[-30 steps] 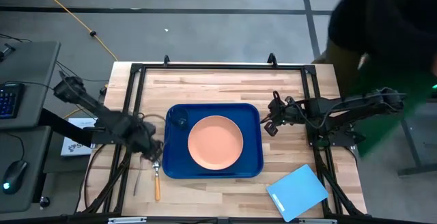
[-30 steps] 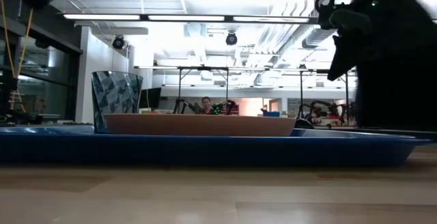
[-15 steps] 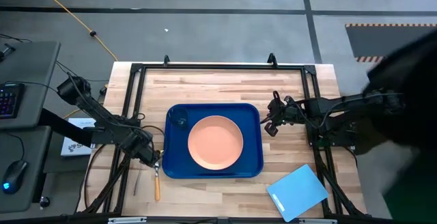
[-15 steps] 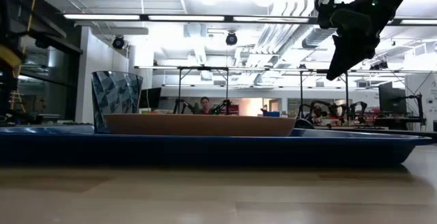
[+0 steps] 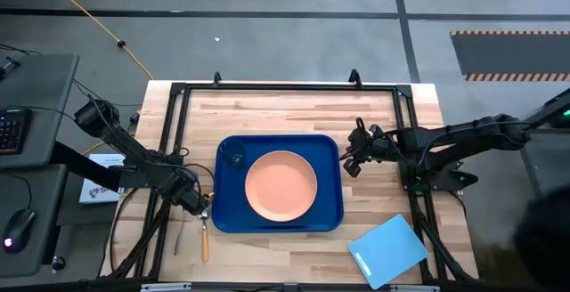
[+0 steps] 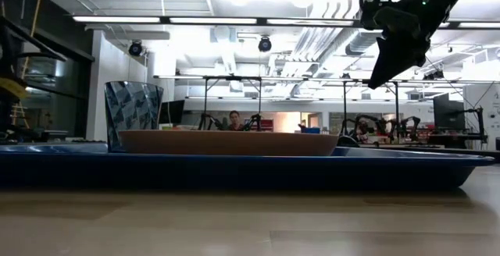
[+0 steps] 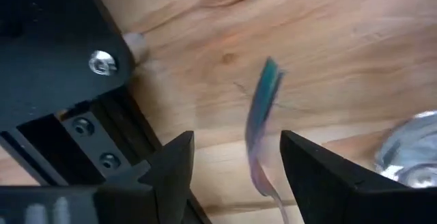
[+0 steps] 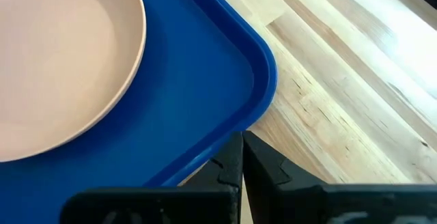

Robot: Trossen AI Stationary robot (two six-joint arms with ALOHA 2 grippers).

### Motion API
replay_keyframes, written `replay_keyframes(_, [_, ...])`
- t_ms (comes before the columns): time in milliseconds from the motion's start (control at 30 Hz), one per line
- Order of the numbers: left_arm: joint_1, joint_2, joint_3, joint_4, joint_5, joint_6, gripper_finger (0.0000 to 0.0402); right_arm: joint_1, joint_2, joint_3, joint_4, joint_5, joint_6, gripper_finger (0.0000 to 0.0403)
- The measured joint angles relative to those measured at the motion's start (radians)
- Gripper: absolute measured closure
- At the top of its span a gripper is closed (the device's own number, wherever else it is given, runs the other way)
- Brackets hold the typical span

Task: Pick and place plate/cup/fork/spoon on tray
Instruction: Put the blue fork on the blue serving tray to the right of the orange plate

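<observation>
The salmon-pink plate point(image 5: 280, 185) lies in the middle of the dark-blue tray point(image 5: 329, 216). The small dark cup point(image 5: 235, 157) stands in the tray's far left corner. The orange-handled spoon point(image 5: 204, 239) and the thin fork point(image 5: 176, 239) lie on the table off the tray's near left corner. My left gripper point(image 5: 198, 206) is open and low over them. In the left wrist view the fork's bluish handle point(image 7: 263, 108) shows between the spread fingers point(image 7: 235, 166), untouched, with the spoon's bowl point(image 7: 413, 156) beside it. My right gripper point(image 5: 352, 163) is shut, raised beside the tray's far right corner point(image 8: 263, 67).
A light-blue flat board point(image 5: 387, 250) lies at the table's near right corner. The black frame rail point(image 5: 174, 141) runs along the table's left side, next to my left arm. A person stands off the table's right side point(image 5: 543, 239).
My left gripper has gone a little toward the table's near edge and well down toward the table top. The person beside the table's right edge has stepped back toward the near right.
</observation>
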Motion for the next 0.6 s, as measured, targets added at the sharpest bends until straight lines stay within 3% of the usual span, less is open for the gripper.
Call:
replay_keyframes(167, [0.0, 0.0, 0.0, 0.041, 0.0, 0.024, 0.0253, 0.0, 0.0, 0.0, 0.001, 0.001, 0.0, 0.0403])
replay_keyframes(400, [0.0, -0.004, 0.0, 0.046, -0.001, 0.061, 0.0389, 0.0, 0.0, 0.0, 0.002, 0.002, 0.0, 0.0402])
replay_keyframes(600, [0.0, -0.046, 0.02, -0.028, 0.014, 0.093, 0.0396, 0.0, 0.0, 0.0, 0.002, 0.007, 0.0, 0.0402])
